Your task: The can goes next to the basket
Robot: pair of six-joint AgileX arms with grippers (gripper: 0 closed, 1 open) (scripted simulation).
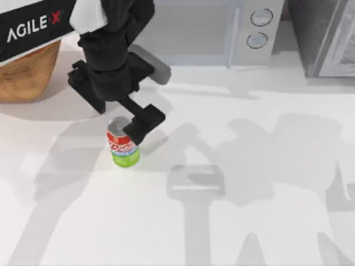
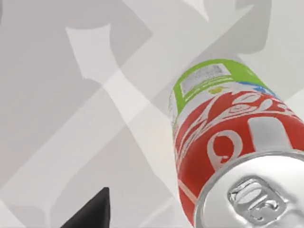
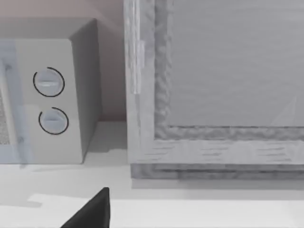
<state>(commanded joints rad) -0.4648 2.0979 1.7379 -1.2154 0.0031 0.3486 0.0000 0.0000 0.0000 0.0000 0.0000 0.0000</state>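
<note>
Red-and-green can (image 1: 123, 143) stands upright on the white table (image 1: 266, 221), well apart from the wicker basket (image 1: 28, 75) at far left. Left gripper (image 1: 130, 130) sits over its top; grip unclear. Step: grasping. Next: secure, carry left beside basket.

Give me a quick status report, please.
Left gripper at the red-and-green drink can, grip unclear. Can upright, apart from the woven wicker basket. Nothing lies between them.
</note>
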